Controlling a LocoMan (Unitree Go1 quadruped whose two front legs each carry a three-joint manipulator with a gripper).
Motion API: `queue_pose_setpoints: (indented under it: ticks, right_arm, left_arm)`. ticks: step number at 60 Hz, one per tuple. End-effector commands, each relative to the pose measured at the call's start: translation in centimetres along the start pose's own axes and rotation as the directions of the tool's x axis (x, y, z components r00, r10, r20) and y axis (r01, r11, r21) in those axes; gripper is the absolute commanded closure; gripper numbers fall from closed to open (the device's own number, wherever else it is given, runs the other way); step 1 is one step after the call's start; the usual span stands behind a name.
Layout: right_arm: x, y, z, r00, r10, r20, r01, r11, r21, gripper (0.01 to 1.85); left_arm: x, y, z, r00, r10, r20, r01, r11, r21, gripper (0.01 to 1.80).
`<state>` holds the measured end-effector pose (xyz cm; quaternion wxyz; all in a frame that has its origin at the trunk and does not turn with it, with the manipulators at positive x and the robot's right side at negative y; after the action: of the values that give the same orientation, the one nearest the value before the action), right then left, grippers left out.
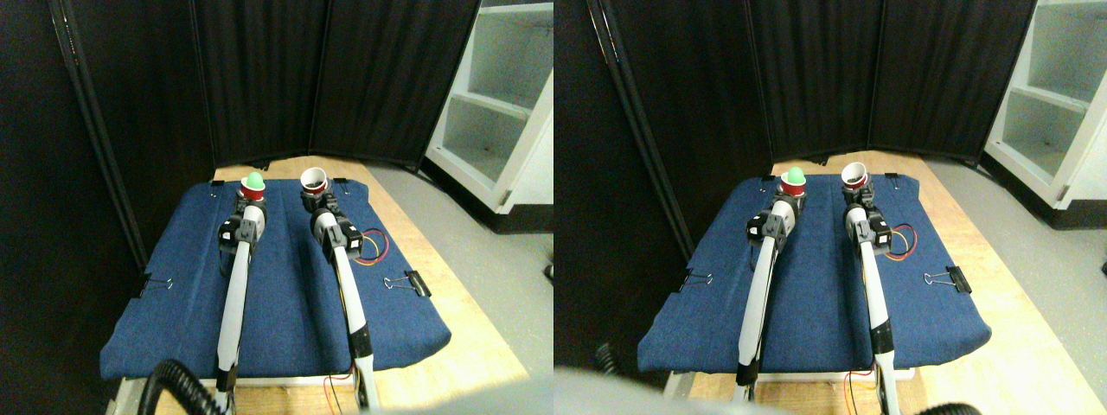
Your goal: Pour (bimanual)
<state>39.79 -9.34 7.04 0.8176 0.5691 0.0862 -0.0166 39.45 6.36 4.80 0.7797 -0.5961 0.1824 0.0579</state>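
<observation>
Two red cups stand near the far edge of the blue cloth (285,294). The left cup (252,189) has a green ball (253,181) resting in its mouth. The right cup (314,181) tilts a little to the left and shows its white inside. My left gripper (251,204) sits at the base of the left cup, and my right gripper (317,201) sits at the base of the right cup. Both cups are lifted or held at the tips of the arms; the jaws are too small to read.
A black folding screen (259,78) closes off the back and left. A white shelf unit (497,104) stands at the right. Binder clips (413,282) pin the cloth to the wooden board (450,285). Loose red and yellow wires (376,246) lie beside the right arm.
</observation>
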Motion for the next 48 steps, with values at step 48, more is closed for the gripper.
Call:
queue_pose_setpoints:
  ticks: [48]
  right_arm:
    - [-0.6,-5.2,1.5,0.993,-0.042,0.111,0.022,0.985,0.173,1.53]
  left_arm:
    - [1.2,5.5,0.3,0.994,0.030,0.103,-0.025,0.998,-0.052,1.48]
